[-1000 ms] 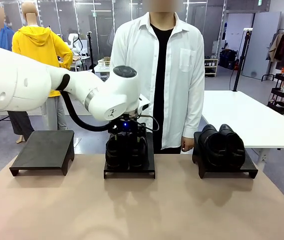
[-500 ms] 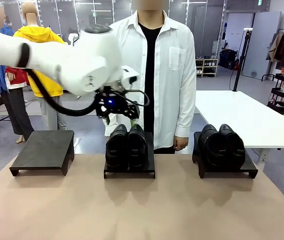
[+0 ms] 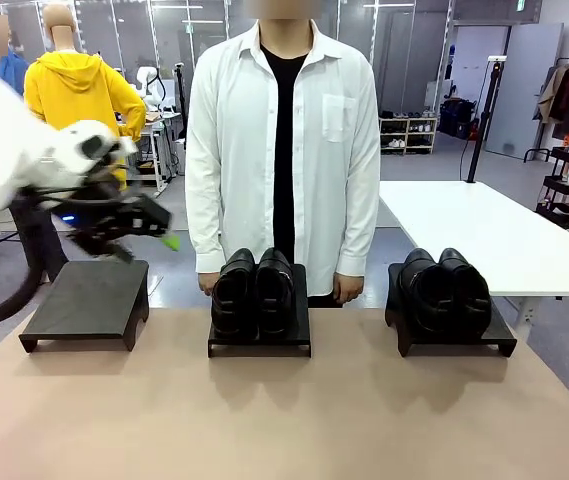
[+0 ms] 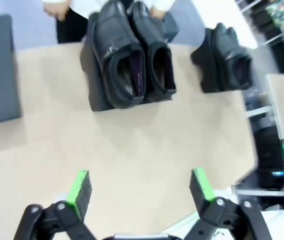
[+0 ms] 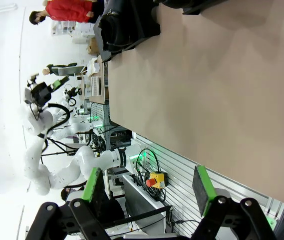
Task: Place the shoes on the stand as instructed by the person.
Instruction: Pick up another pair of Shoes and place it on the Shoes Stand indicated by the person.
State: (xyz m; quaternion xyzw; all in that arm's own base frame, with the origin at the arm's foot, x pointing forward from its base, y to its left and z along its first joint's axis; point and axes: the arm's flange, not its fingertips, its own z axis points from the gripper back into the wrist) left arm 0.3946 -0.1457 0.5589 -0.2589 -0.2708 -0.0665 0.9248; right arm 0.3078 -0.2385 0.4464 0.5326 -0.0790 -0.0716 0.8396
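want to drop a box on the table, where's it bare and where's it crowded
The left stand has a bare top. The tan table is bare in front of all three stands. Crowded: the middle stand and right stand, each carrying a pair of shoes; the open left gripper hangs over the left stand.

We see even, bright overhead lighting with soft shadows under the stands (image 3: 260, 345) on the table (image 3: 284, 420). Left arm (image 3: 24, 165) is motion-blurred in the front view. Left wrist view is smeared overall, with the shoes (image 4: 132, 55) soft. Right wrist view is sharper, blown-out white at left, wide-angle bending at edges.
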